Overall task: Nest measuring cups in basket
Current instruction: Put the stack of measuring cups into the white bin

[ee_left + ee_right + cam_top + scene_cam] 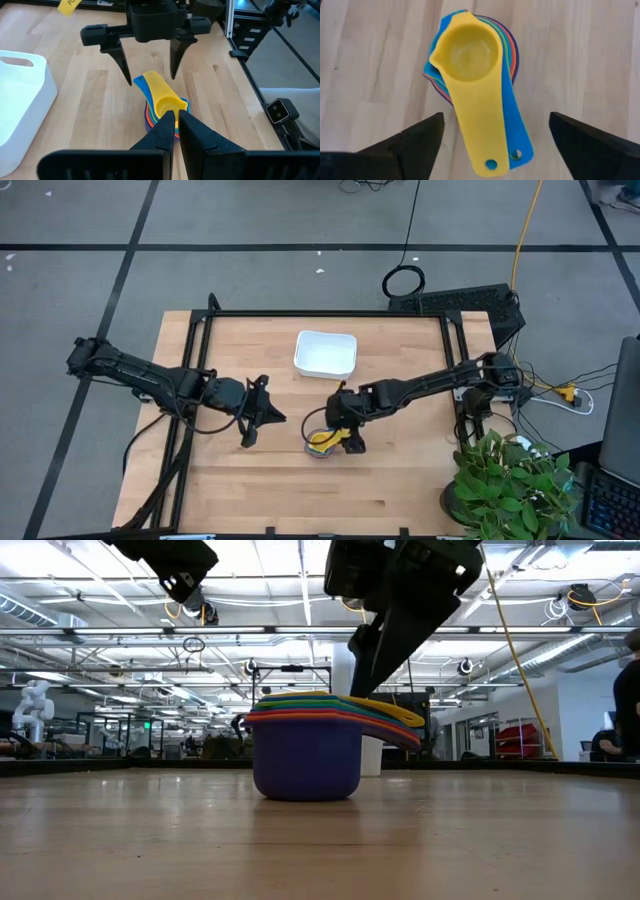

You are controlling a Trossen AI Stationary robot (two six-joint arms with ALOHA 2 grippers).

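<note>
High view: nested measuring cups [322, 442] sit on the table [400, 490] near its middle, outside the basket [325, 353]. Right gripper [349, 442] spread wide over their handles, gripping nothing. Left gripper [250, 413] closed, empty, left of the cups.

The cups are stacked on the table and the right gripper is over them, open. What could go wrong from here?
1. The stack sits on the table, not in the basket; moved as one, the nested cups could separate.
2. The yellow cup and blue handle fan apart, so the open right gripper may pinch only one handle.
3. The shut left gripper hangs well above the stack and might bump it only if lowered toward it.
</note>
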